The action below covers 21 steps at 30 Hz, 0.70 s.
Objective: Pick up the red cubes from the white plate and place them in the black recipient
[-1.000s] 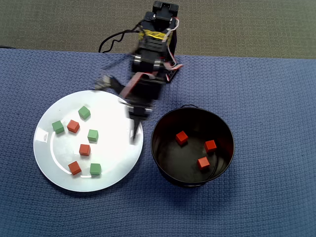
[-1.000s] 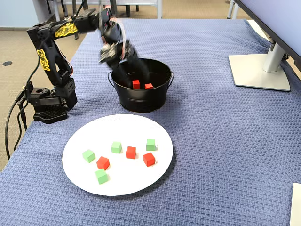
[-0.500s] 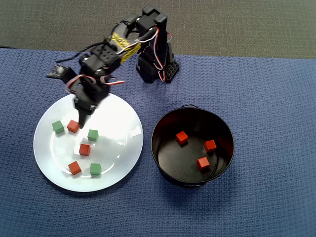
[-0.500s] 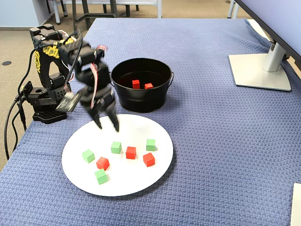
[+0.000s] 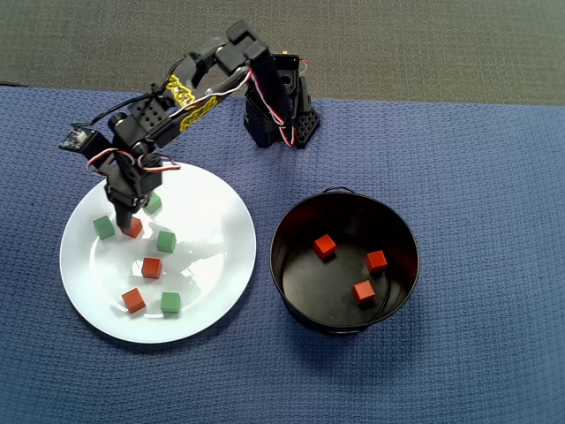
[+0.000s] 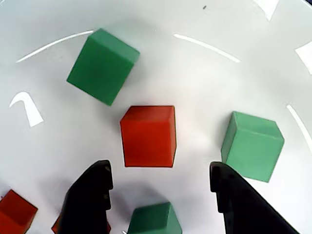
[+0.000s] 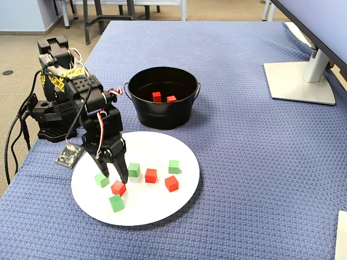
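The white plate (image 5: 212, 221) holds three red cubes (image 5: 152, 267) and several green cubes (image 5: 166, 240). My gripper (image 5: 126, 216) is open and empty, low over the plate's far left part, above one red cube (image 5: 134, 229). In the wrist view that red cube (image 6: 147, 136) lies just ahead of the gap between my fingertips (image 6: 162, 169), not touched. In the fixed view my gripper (image 7: 114, 173) stands right above it (image 7: 118, 188). The black recipient (image 5: 340, 287) stands right of the plate with three red cubes (image 5: 325, 246) inside.
Green cubes (image 6: 102, 66) (image 6: 252, 146) flank the red one, and another green cube (image 6: 155, 219) lies beside my gripper. The arm's base (image 5: 281, 110) is behind the plate. A monitor stand (image 7: 298, 81) is at the far right. The blue cloth (image 5: 477, 177) covers the table.
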Motion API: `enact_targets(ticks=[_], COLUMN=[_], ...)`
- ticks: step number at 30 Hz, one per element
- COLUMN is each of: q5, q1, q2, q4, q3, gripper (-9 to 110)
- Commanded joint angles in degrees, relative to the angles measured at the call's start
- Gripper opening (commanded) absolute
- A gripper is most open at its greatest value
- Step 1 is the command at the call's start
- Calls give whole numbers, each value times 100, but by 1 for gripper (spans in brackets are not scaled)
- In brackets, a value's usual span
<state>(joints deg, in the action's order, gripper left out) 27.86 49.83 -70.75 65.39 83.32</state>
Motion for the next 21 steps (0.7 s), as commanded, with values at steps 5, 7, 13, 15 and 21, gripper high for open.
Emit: enact_targets(ticks=[5, 7, 13, 15, 21], q5=[105, 88, 316, 606, 1020], q1=[88, 79, -9, -105, -229], q2=[299, 439, 703, 747, 861], q4=[-132, -70, -9, 18, 123], q3=[-712, -888, -1143, -1151, -1187], gripper=[17, 17, 16, 16, 15])
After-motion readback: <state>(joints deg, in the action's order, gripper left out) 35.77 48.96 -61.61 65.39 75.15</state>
